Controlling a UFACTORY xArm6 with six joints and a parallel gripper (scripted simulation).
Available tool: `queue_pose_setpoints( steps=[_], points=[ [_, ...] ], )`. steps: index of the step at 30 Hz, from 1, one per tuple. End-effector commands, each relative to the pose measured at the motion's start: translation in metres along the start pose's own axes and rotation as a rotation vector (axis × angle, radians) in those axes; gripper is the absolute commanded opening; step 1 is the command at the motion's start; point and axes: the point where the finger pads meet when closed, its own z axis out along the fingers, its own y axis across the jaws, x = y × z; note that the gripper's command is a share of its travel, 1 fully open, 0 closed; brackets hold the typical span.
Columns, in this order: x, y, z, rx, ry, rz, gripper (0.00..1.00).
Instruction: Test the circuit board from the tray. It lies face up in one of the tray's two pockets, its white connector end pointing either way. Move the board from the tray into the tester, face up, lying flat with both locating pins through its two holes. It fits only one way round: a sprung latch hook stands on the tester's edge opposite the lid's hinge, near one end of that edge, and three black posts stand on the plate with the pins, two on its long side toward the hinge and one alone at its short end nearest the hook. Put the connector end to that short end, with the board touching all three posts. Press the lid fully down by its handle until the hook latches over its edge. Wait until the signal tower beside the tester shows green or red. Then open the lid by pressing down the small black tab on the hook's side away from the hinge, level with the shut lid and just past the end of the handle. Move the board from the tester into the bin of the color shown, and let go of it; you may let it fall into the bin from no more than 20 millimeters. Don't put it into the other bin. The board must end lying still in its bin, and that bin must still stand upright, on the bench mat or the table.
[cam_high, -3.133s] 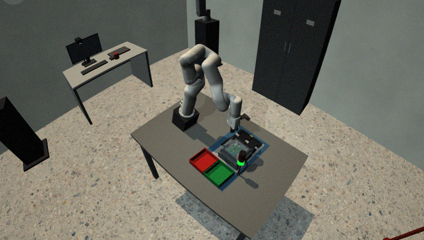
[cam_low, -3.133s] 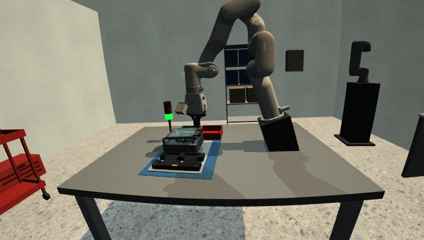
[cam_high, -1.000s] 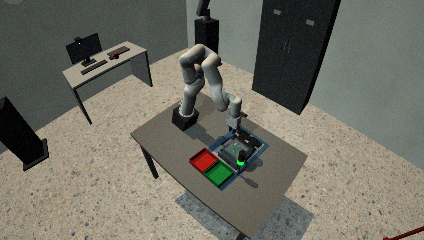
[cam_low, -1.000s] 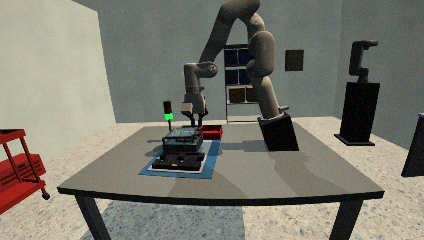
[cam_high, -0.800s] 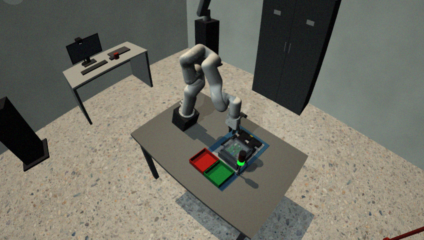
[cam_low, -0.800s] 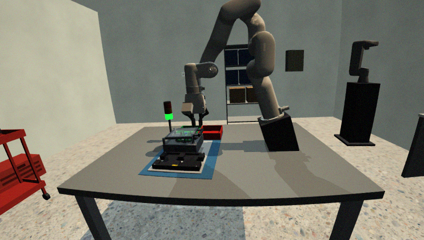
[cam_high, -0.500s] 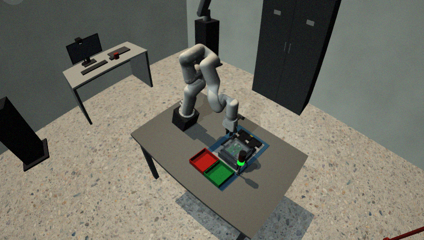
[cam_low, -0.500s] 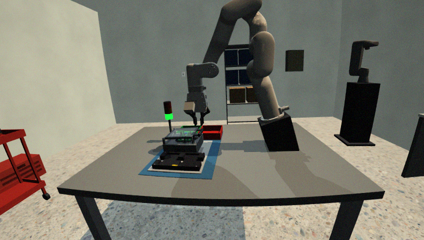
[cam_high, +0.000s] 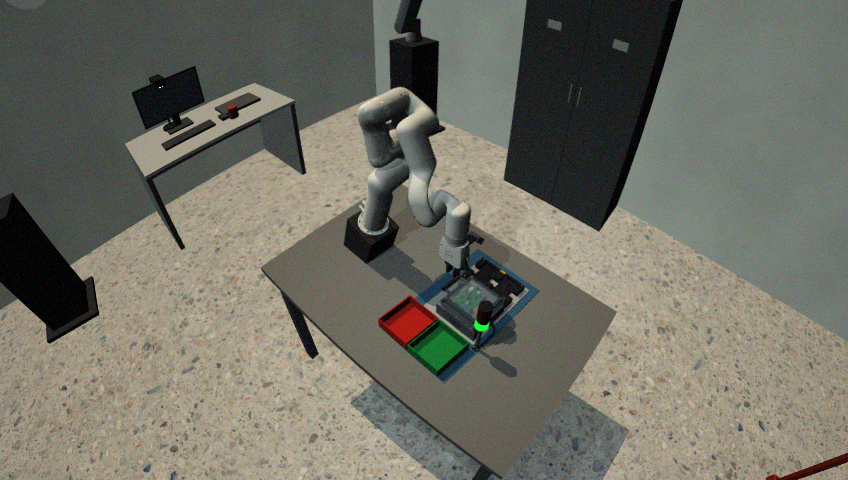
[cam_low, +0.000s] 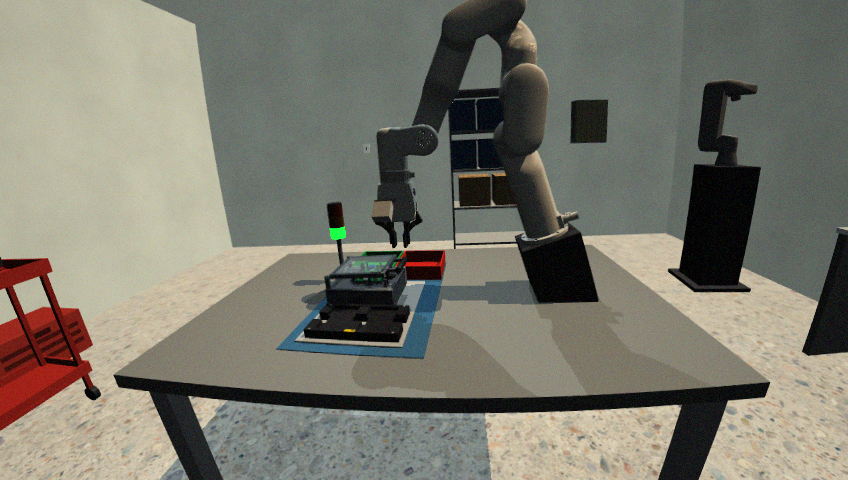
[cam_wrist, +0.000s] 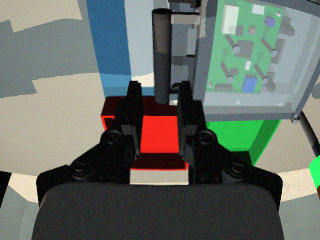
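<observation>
Speckled floor and grey walls surround a grey table (cam_high: 368, 356); around it stand a dark cabinet (cam_high: 586, 107), a desk (cam_high: 178, 142) with a monitor (cam_high: 168, 98), a red cart (cam_low: 35, 333) and a shelf rack (cam_low: 453, 178) behind the arm.

On the table, the white arm (cam_high: 410, 154) rises from a black pedestal (cam_high: 357, 245) and bends down over a blue bench mat (cam_low: 416, 342); on the mat lie the black tray (cam_low: 357, 324), the tester (cam_low: 365, 285), the red bin (cam_high: 408, 320) and the green bin (cam_high: 439, 344), the two bins touching side by side; the signal tower (cam_low: 336, 228) stands just beside the tester and glows green.

The tester's clear lid (cam_wrist: 303, 47) appears shut or nearly so, and the circuit board (cam_wrist: 243, 43) lies under it, face up, inside the tester.

The gripper (cam_low: 399, 240) hangs above the tester's edge on the side toward the red bin, not touching it in the exterior view; its fingers stand partly closed with a narrow gap and grasp nothing; in the wrist view a dark upright bar (cam_wrist: 162, 54) by the tester's edge lines up with that gap, below the fingertips, with the red bin beneath and the green bin to the right; whether the bar is the handle's end or the hook cannot be told.
</observation>
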Motion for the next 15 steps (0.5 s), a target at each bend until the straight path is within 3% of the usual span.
queue_pose_setpoints(
  steps=[1, 15],
  points=[
    [0.000, 0.001, -0.001, -0.003, 0.002, 0.000, 0.27],
    [0.000, 0.001, 0.017, -0.003, 0.002, 0.000, 0.27]
  ],
)
